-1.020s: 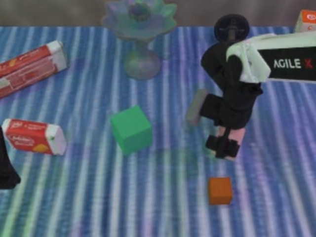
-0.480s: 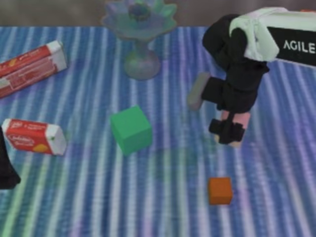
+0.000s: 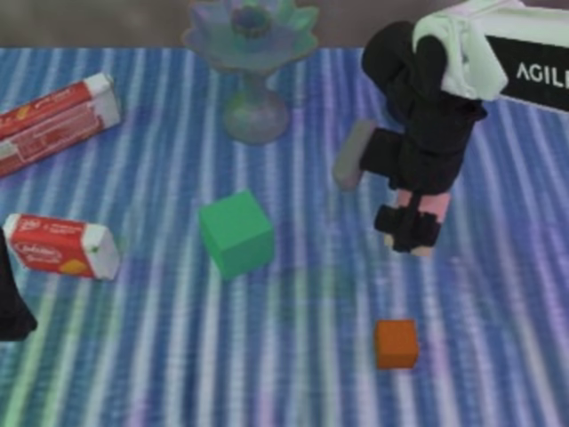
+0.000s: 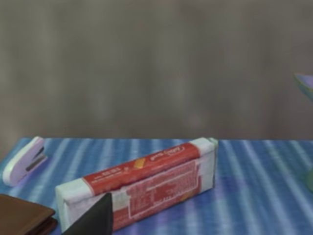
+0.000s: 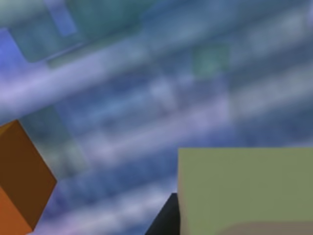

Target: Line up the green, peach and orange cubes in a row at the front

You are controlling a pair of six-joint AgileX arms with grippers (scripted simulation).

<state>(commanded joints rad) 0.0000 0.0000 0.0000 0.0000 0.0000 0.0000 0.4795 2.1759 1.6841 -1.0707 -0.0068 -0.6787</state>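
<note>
My right gripper is shut on the peach cube and holds it above the table at the right of centre. In the right wrist view that cube fills the lower corner beside a dark finger. The orange cube lies on the cloth in front of the gripper, nearer the front edge; the right wrist view shows the orange cube at its edge. The green cube, the largest, rests left of centre. My left arm stays parked at the left edge.
A pale glass lotus stand rises at the back centre. Two red-and-white boxes lie at the left. The left wrist view shows a white stapler and a brown object near the long box.
My right gripper has moved toward the back of the table with the peach cube in it. The green and orange cubes and the left arm have not moved.
</note>
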